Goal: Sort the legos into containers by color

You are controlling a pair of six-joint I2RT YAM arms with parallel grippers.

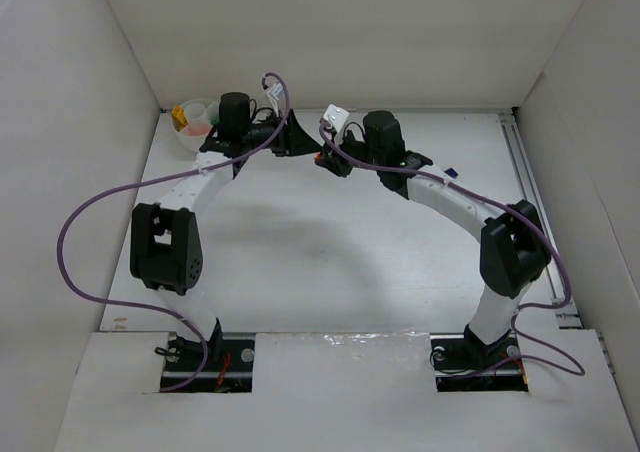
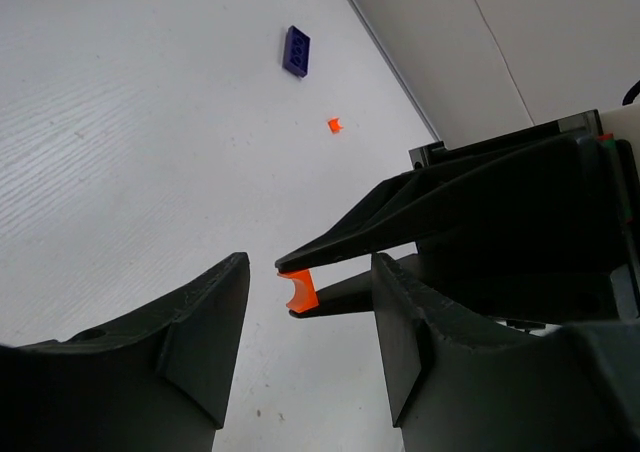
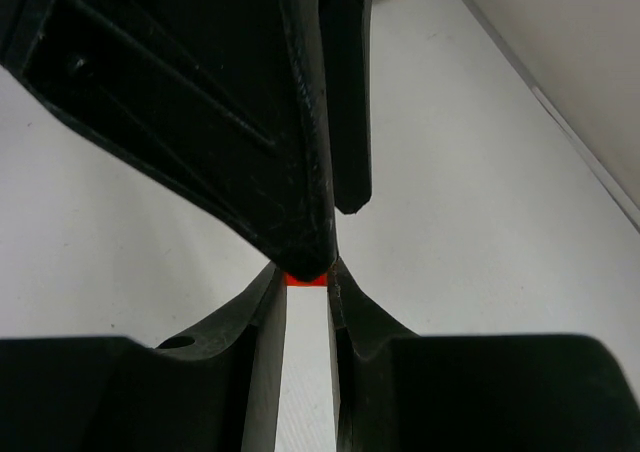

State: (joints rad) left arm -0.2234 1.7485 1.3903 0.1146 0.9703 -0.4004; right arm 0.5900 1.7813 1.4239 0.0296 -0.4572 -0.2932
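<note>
Both arms reach to the far middle of the table (image 1: 320, 262). Their tips meet nose to nose, just right of the white bowl (image 1: 190, 144).

Status of the right gripper (image 3: 304, 290): its fingers (image 3: 255, 372) are nearly together, pinching a red-orange lego (image 2: 298, 290) right at the tips. Only a sliver of it pokes out in the right wrist view.

Status of the left gripper (image 2: 312, 272): fingers (image 2: 200, 342) about half open, nothing in them. In the left wrist view, the right arm's tips and the pinched lego sit in the gap between the left fingers. As far as I can see they touch neither one. In the right wrist view, one left finger fills the top of the picture with its tip right at the lego. Can't tell if there's contact, or whether the lego is clear of the table.

Other pieces:
- A dark blue lego (image 2: 296, 51) lies flat on the table, studs up, beyond the tips. The top view puts it just right of the right forearm.
- A small orange lego (image 2: 335, 125) is on the table near the blue one, not touching it.

The bowl sits at the far-left corner, beside the left wrist. It holds a yellow lego (image 1: 180, 119) on its left side and an orange-pink piece (image 1: 197, 129) next to that. The inner sections are too small to resolve. Purple cables (image 1: 75, 222) loop off both arms.
</note>
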